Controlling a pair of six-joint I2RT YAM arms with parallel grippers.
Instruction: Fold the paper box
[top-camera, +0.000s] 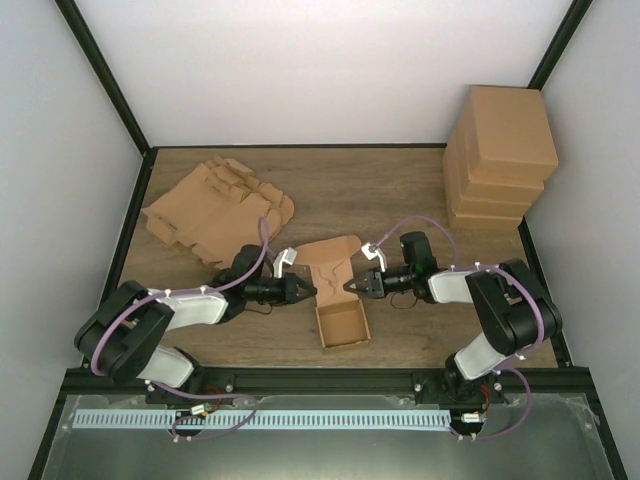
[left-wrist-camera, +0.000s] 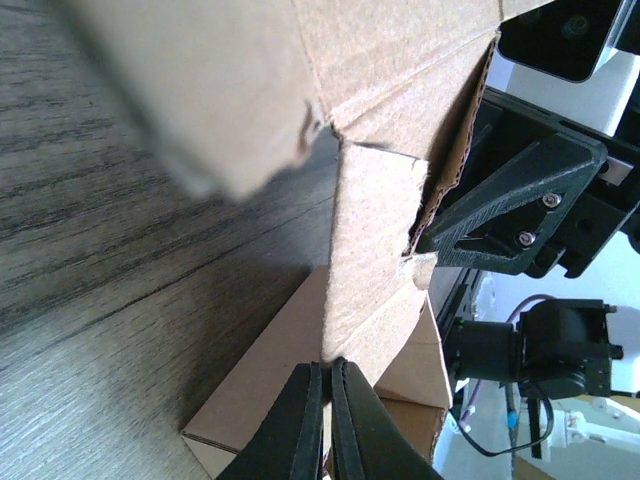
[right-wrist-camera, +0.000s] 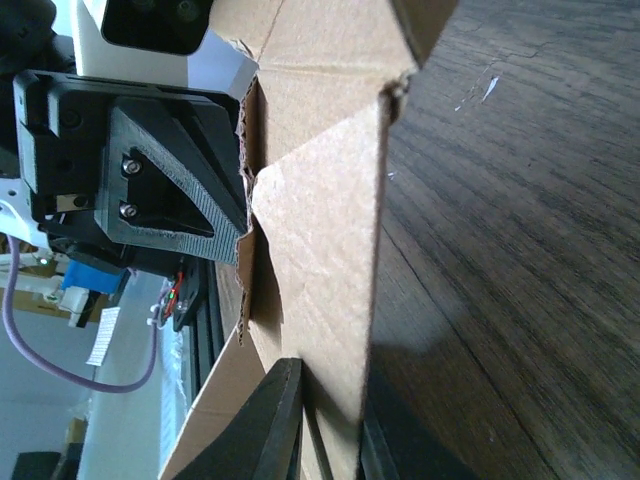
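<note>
The brown paper box (top-camera: 341, 322) sits half folded at the middle near edge of the table, its tray open upward and its lid panel (top-camera: 330, 256) lying behind it. My left gripper (top-camera: 308, 291) is at the box's left side. In the left wrist view it (left-wrist-camera: 328, 365) is shut on the edge of a side flap (left-wrist-camera: 372, 240). My right gripper (top-camera: 353, 286) is at the box's right side. In the right wrist view it (right-wrist-camera: 330, 392) is part open around the opposite side flap (right-wrist-camera: 320, 230). The two grippers face each other across the box.
A pile of flat box blanks (top-camera: 215, 212) lies at the back left. A stack of finished boxes (top-camera: 500, 155) stands at the back right corner. Black frame rails and white walls bound the wooden table (top-camera: 400, 190).
</note>
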